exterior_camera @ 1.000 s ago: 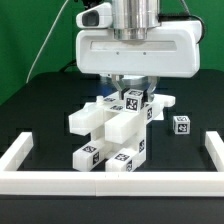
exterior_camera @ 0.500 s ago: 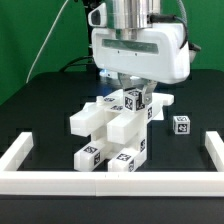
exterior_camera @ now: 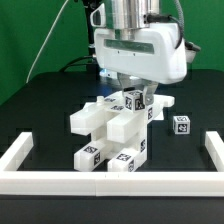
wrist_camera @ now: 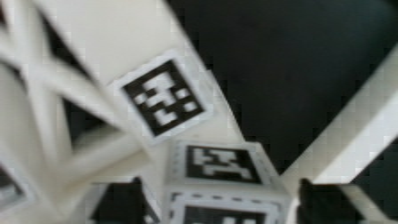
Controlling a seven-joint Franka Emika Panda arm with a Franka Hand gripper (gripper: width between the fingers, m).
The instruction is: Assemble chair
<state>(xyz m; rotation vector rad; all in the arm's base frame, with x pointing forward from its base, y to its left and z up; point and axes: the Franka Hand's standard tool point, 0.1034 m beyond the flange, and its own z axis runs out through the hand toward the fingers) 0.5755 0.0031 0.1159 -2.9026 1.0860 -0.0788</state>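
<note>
1 arm (exterior_camera: 128, 12): reaching straight down | gripper (exterior_camera: 130, 86): body turned askew, low, jaw opening unclear

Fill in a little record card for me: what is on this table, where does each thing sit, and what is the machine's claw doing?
surface: black table, low white border rail along the front and both sides
main item: chair parts, white tagged blocks clustered mid-table
loose piece: small tagged block, apart at the exterior view's right
claw: gripper hangs just over the cluster's topmost tagged block; whether it grips is unclear
backdrop: green
</note>
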